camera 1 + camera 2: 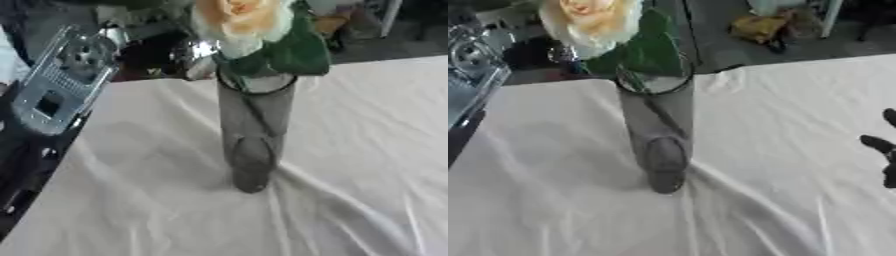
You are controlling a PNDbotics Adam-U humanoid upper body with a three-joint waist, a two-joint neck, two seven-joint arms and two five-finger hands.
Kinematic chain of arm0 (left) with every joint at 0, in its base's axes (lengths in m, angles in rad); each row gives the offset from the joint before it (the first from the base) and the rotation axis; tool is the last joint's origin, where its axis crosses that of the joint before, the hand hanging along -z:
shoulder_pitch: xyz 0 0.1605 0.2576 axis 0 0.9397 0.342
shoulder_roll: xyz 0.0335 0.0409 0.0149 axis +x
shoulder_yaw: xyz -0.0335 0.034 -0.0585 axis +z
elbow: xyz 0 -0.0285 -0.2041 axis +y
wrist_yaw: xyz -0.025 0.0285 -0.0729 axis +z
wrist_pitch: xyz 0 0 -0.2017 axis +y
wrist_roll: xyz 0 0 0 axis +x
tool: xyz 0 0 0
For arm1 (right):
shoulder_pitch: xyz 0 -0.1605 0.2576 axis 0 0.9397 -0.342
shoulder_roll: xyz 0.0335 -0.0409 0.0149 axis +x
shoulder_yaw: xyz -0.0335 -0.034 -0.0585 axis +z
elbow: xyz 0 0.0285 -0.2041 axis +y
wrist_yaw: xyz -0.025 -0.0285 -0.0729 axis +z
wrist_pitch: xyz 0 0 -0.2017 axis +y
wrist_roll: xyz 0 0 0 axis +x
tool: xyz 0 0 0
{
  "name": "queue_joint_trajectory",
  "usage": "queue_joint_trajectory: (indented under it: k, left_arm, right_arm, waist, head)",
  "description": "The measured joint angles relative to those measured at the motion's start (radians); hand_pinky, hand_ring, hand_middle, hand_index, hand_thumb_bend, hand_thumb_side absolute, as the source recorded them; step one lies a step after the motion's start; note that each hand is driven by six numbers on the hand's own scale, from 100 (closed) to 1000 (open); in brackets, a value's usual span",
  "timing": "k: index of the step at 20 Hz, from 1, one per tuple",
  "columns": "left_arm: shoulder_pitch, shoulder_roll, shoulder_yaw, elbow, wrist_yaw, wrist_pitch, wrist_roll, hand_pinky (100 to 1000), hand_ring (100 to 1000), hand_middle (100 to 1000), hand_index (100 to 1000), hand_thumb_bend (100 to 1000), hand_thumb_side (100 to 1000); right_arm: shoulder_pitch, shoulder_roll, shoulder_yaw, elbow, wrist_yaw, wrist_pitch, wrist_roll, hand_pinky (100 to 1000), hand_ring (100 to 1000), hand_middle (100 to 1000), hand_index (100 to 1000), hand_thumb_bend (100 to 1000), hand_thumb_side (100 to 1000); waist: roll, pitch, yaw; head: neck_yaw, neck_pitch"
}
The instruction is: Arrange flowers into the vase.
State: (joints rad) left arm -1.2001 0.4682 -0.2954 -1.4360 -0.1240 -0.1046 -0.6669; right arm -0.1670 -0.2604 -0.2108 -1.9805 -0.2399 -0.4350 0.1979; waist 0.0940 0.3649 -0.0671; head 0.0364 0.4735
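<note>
Vase (254, 135) stands on table (367, 150), near middle. Flower (241, 20) sits in vase, stem inside, leaves (293, 52) at rim. Right hand (884, 150) at right edge, well apart from vase. Left arm at left of table.

Soft, even lighting is observed; a faint shadow is cast left of the vase (254, 135); overall blur is present.

We note a clear vase (254, 135) upright at centre on white cloth (350, 150); a cream rose (241, 22) at twelve o'clock.
</note>
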Motion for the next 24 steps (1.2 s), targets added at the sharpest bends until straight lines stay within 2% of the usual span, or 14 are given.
queue_joint_trajectory:
  k: [3, 4, 7, 8, 10, 11, 12, 13, 24]
  left_arm:
    - [-0.022, -0.009, 0.011, 0.033, -0.030, -0.016, -0.015, 976, 961, 919, 1000, 100, 1000]
    - [-0.030, -0.012, 0.014, 0.043, -0.041, -0.021, -0.019, 976, 960, 916, 1000, 100, 924]
    - [-0.051, -0.016, 0.024, 0.071, -0.067, -0.032, -0.036, 972, 956, 908, 1000, 100, 806]
    - [-0.055, -0.020, 0.029, 0.080, -0.074, -0.034, -0.042, 970, 954, 905, 1000, 100, 741]
    - [-0.060, -0.022, 0.034, 0.095, -0.081, -0.037, -0.051, 970, 953, 903, 1000, 100, 752]
    - [-0.061, -0.022, 0.035, 0.100, -0.082, -0.038, -0.055, 968, 950, 898, 1000, 100, 804]
    - [-0.061, -0.022, 0.036, 0.104, -0.083, -0.039, -0.056, 961, 945, 889, 1000, 100, 957]
    - [-0.061, -0.022, 0.036, 0.108, -0.085, -0.039, -0.056, 959, 943, 886, 1000, 100, 1000]
    - [-0.069, -0.020, 0.036, 0.122, -0.110, -0.027, -0.045, 969, 952, 887, 1000, 100, 1000]
  right_arm:
    - [0.000, 0.000, 0.002, 0.000, 0.000, 0.002, 0.002, 818, 989, 308, 497, 100, 1000]
    - [0.000, -0.001, 0.002, 0.000, 0.000, 0.002, 0.003, 818, 990, 308, 497, 100, 1000]
    - [0.000, -0.001, 0.002, 0.000, 0.000, 0.004, 0.005, 818, 991, 308, 497, 100, 1000]
    - [0.000, -0.002, 0.002, 0.000, 0.000, 0.005, 0.005, 819, 992, 308, 497, 100, 1000]
    - [-0.001, -0.004, 0.002, 0.000, 0.000, 0.006, 0.007, 819, 991, 308, 497, 100, 1000]
    - [-0.001, -0.007, 0.002, 0.000, 0.000, 0.007, 0.008, 819, 992, 308, 497, 100, 1000]
    - [-0.001, -0.009, 0.003, 0.000, 0.000, 0.008, 0.008, 819, 992, 308, 497, 100, 1000]
    - [-0.001, -0.010, 0.003, 0.000, 0.000, 0.009, 0.009, 819, 993, 308, 497, 100, 1000]
    - [-0.009, -0.019, 0.008, 0.000, 0.000, 0.028, 0.013, 821, 999, 308, 497, 100, 1000]
  waist:
    - [0.004, 0.000, -0.003]
    - [0.005, 0.000, -0.005]
    - [0.012, 0.000, -0.009]
    - [0.014, 0.000, -0.010]
    - [0.016, 0.000, -0.013]
    - [0.017, 0.000, -0.013]
    - [0.018, 0.000, -0.013]
    - [0.021, 0.000, -0.014]
    - [0.042, -0.006, -0.021]
  head:
    - [0.007, 0.000]
    - [0.008, 0.000]
    - [0.014, 0.000]
    - [0.015, 0.000]
    - [0.017, 0.000]
    - [0.018, 0.000]
    - [0.019, 0.000]
    - [0.019, 0.000]
    - [0.024, -0.001]
